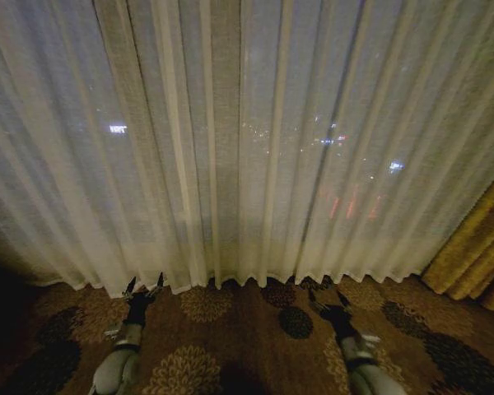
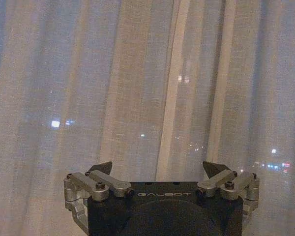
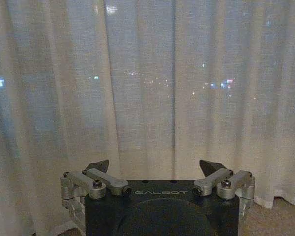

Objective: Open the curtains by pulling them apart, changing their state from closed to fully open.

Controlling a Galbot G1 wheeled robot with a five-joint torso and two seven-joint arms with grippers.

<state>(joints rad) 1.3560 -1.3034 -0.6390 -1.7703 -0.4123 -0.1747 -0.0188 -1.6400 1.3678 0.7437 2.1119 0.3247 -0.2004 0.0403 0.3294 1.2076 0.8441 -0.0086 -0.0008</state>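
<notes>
Sheer cream curtains (image 1: 230, 140) with many vertical pleats hang shut across the whole window, their hems reaching the carpet, and city lights glimmer through the weave. The two panels overlap near the middle. My left gripper (image 1: 143, 289) is low at the left, open, its tips just over the hem. My right gripper (image 1: 328, 303) is low at the right, also open and a little short of the fabric. In the left wrist view the open left gripper (image 2: 157, 168) faces the curtains (image 2: 147, 88) with nothing held. The right wrist view has the right gripper (image 3: 154, 166) open before the curtains (image 3: 147, 83).
Thick golden-yellow drapes (image 1: 477, 255) hang bunched at the far right. A brown carpet (image 1: 239, 329) with round floral patterns covers the floor between me and the curtain hem.
</notes>
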